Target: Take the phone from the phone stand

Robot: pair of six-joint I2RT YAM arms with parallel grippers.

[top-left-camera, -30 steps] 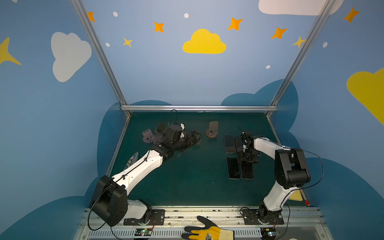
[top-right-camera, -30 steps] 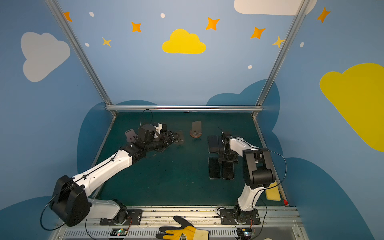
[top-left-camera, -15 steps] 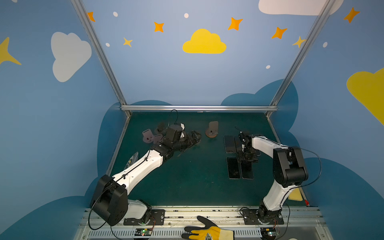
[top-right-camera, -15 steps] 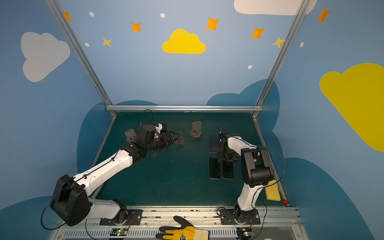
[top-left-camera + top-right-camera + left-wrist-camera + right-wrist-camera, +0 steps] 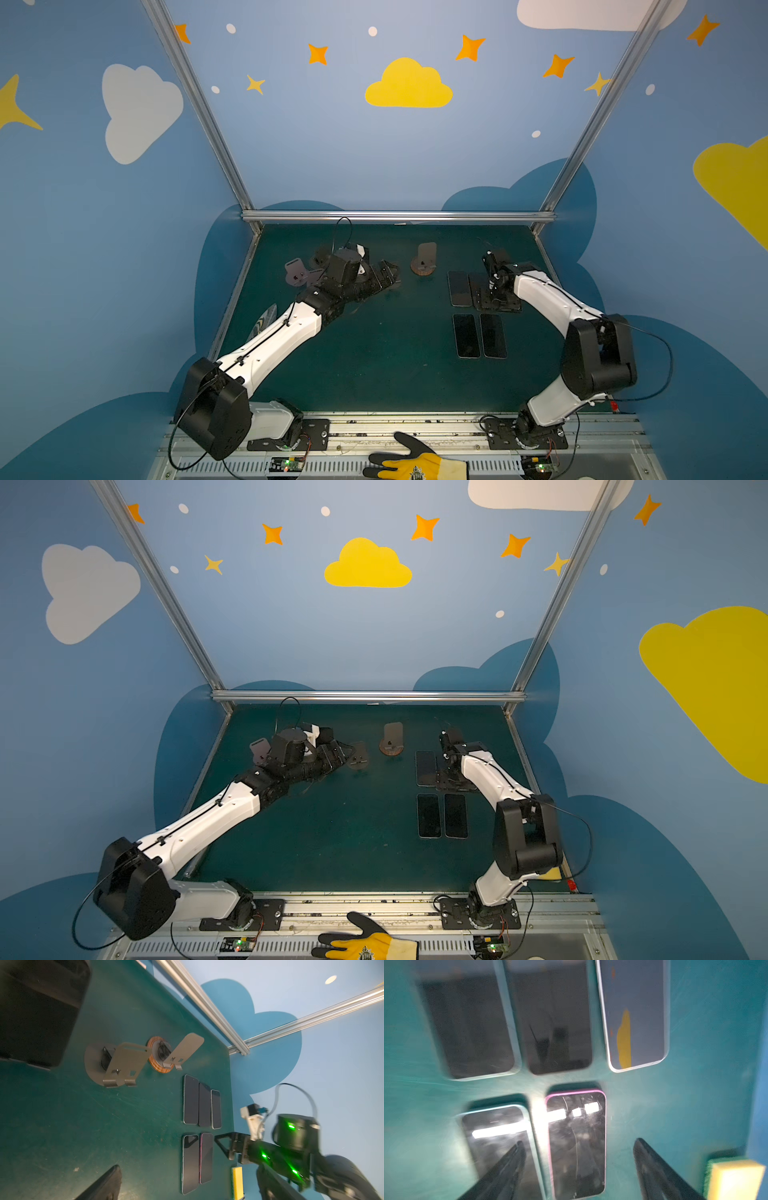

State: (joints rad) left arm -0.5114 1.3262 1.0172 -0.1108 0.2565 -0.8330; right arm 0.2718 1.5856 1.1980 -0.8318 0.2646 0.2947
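Several dark phones lie flat on the green table (image 5: 374, 365): a back row (image 5: 459, 289) and a front pair (image 5: 492, 336). My right gripper (image 5: 577, 1147) hovers open over them. A pink-edged phone (image 5: 576, 1118) shows flat between its fingers (image 5: 652, 1163), untouched. In both top views this gripper (image 5: 496, 297) covers part of the back row. A grey phone stand (image 5: 120, 1064) and a wood-based phone stand (image 5: 166, 1055) are empty, as is a third stand (image 5: 297, 272) at the far left. My left gripper (image 5: 388, 272) is open beside the grey stand, holding nothing.
A yellow sponge (image 5: 735, 1180) lies at the table's right edge, near the front phones. A black and yellow glove (image 5: 415, 465) rests on the front rail. Aluminium frame posts (image 5: 399, 216) bound the back and sides.
My right gripper's jaws have opened wider, and the arm has shifted slightly over the phones. The left arm has shifted slightly left and back.
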